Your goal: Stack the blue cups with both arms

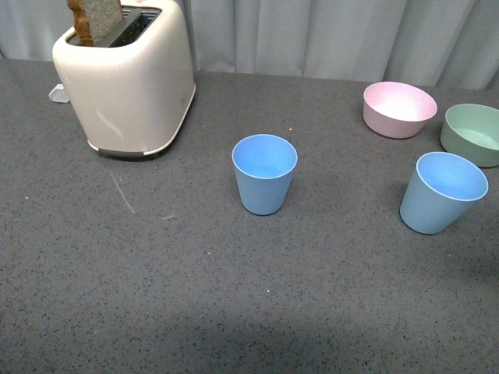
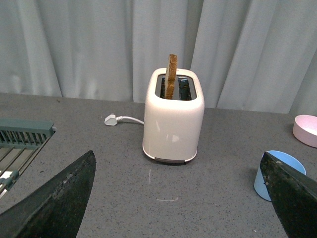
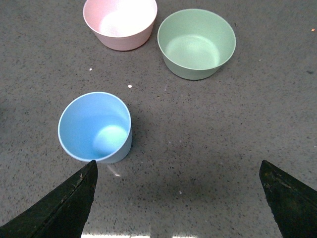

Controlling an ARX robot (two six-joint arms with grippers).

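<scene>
Two light blue cups stand upright on the grey table: one in the middle (image 1: 264,173) and one at the right (image 1: 442,192). Neither arm shows in the front view. My left gripper (image 2: 176,208) is open and empty above the table; the middle cup (image 2: 276,171) sits partly behind one of its fingers (image 2: 292,196). My right gripper (image 3: 178,208) is open and empty, held above the table. The right cup (image 3: 95,127) stands beyond one of its fingertips (image 3: 67,206), outside the gap between the fingers.
A cream toaster (image 1: 129,78) holding a slice of toast stands at the back left, also in the left wrist view (image 2: 173,116). A pink bowl (image 1: 398,108) and a green bowl (image 1: 472,134) sit at the back right. A grey rack (image 2: 20,144) lies beside the left gripper.
</scene>
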